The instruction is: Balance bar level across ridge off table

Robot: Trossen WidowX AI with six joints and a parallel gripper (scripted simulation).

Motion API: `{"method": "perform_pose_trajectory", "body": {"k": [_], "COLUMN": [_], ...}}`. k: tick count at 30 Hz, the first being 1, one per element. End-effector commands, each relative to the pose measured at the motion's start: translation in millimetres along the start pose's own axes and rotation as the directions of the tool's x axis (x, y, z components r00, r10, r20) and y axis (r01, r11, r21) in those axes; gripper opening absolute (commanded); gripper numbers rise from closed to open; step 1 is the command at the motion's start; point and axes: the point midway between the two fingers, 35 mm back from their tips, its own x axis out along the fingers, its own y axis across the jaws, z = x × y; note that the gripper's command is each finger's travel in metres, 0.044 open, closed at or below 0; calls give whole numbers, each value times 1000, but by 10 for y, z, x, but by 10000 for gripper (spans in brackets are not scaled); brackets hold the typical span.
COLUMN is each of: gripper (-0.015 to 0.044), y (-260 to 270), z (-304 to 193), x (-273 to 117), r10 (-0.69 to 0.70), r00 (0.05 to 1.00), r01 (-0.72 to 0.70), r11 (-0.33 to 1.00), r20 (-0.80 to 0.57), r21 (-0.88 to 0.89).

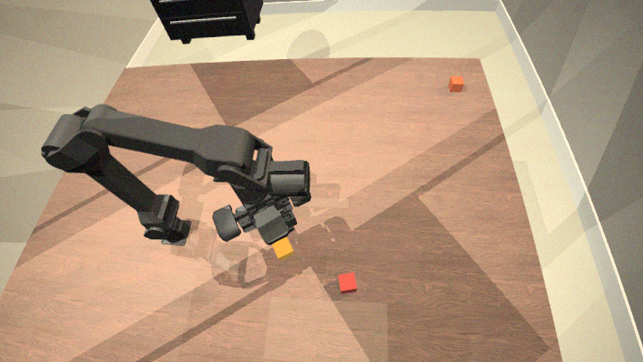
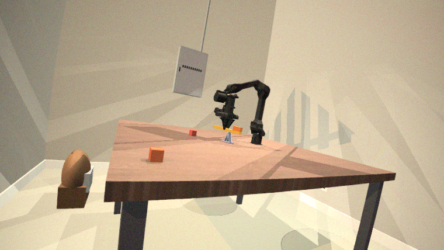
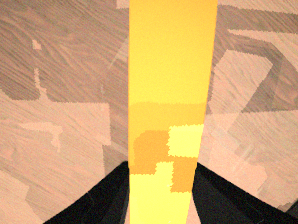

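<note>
No brand, label or lettering could be made out on the arm (image 1: 157, 134) (image 2: 245, 85); the dark marks on the wall panel (image 2: 190, 71) were too small to read. The bar (image 1: 283, 248) (image 2: 217, 127) (image 3: 170, 55) lay lengthwise over the ridge (image 2: 228, 138), near the arm's base, and was clear of the table (image 1: 404, 148) (image 2: 186, 167). In the wrist view its long axis ran from the top edge to the bottom, between the fingertips. In the exterior view it sloped down to the right in the picture, toward the end that bore an orange block (image 2: 237, 129). The gripper (image 1: 281, 240) (image 2: 225, 128) (image 3: 160, 168) pointed down, its jaws closed on the bar's sides. A red cube (image 1: 347, 282) (image 2: 193, 132) sat on the table, apart from the bar.
</note>
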Motion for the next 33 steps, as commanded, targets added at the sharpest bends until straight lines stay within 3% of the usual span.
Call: {"method": "perform_pose_trajectory", "body": {"k": [1, 33], "gripper": [0, 0], "y": [1, -2], "z": [-4, -3], "x": [12, 39], "r10": [1, 1], "r00": [1000, 1000], "r01": [-1, -1], "r11": [1000, 1000], "r20": [-3, -3], "r21": [1, 1]}}
